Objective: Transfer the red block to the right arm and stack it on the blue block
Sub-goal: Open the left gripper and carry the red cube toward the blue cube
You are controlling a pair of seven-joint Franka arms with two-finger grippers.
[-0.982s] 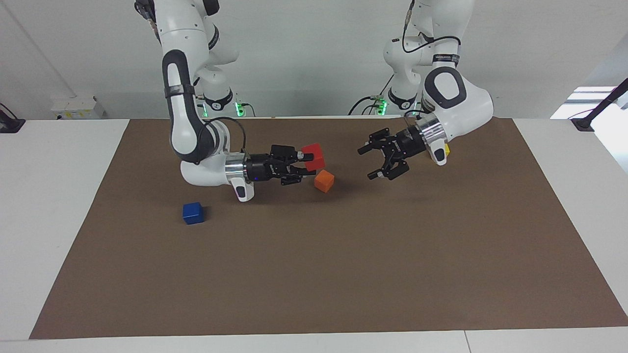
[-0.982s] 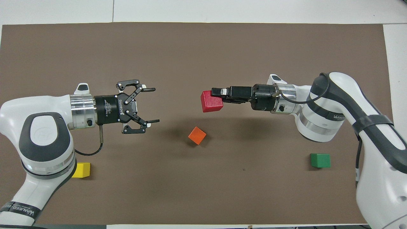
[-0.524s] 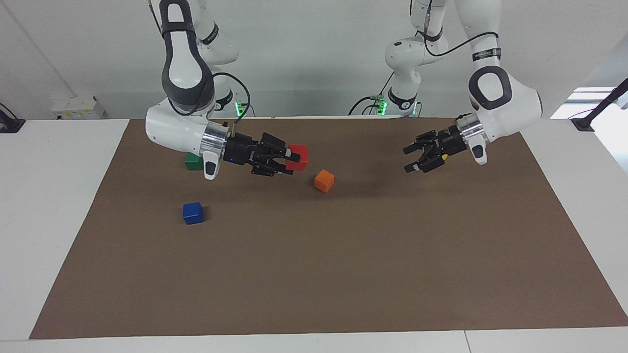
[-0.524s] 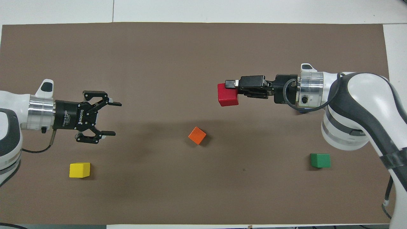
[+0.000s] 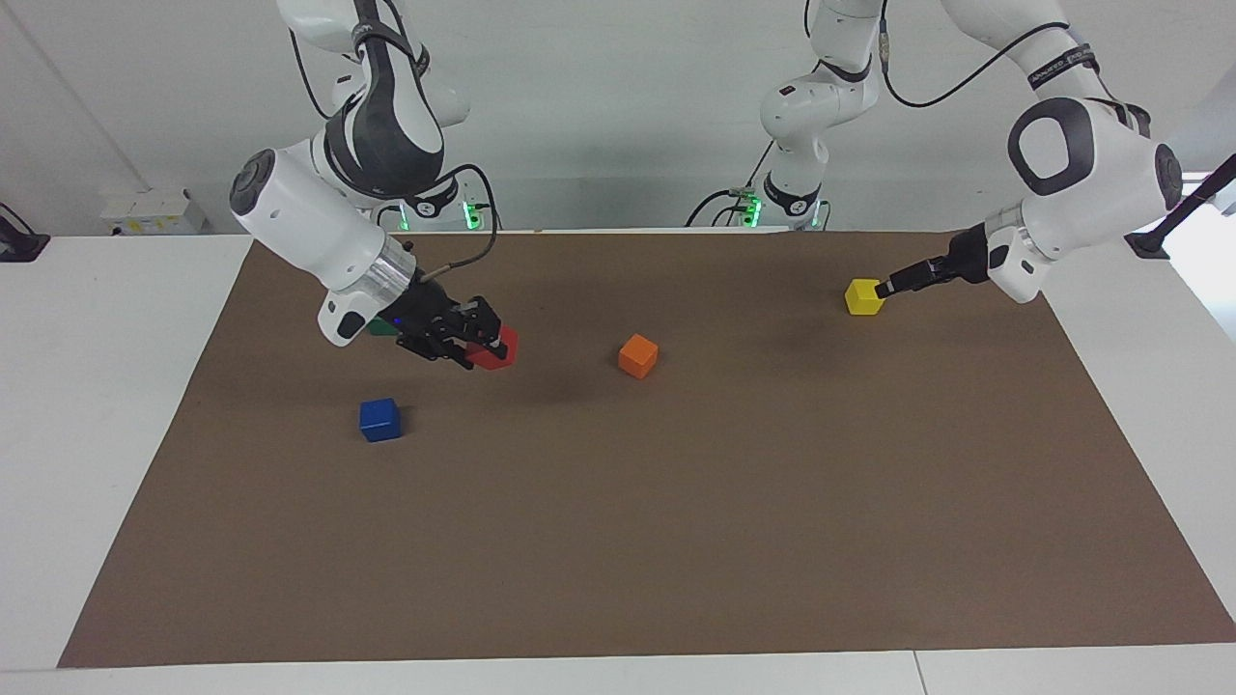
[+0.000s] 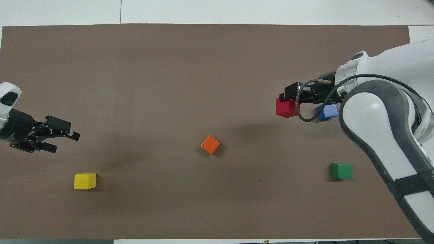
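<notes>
The red block (image 5: pixel 496 351) (image 6: pixel 286 109) is held in my right gripper (image 5: pixel 486 347) (image 6: pixel 288 100), which is shut on it and tilts downward. It hangs well above the mat, over a spot beside the blue block toward the table's middle. The blue block (image 5: pixel 379 420) lies on the mat at the right arm's end; in the overhead view it (image 6: pixel 328 112) is partly covered by the right wrist and cable. My left gripper (image 5: pixel 884 288) (image 6: pixel 66 142) is open and empty, up in the air over the left arm's end, close to the yellow block.
An orange block (image 5: pixel 638 355) (image 6: pixel 210 144) lies mid-table. A yellow block (image 5: pixel 864 296) (image 6: pixel 85 181) lies at the left arm's end. A green block (image 5: pixel 382 327) (image 6: pixel 341 170) lies near the right arm's base, nearer to the robots than the blue block. The brown mat (image 5: pixel 676 531) covers the table.
My right gripper has carried the red block toward the right arm's end and lower, up to the blue block. My left arm has drawn back to its own end, staying open.
</notes>
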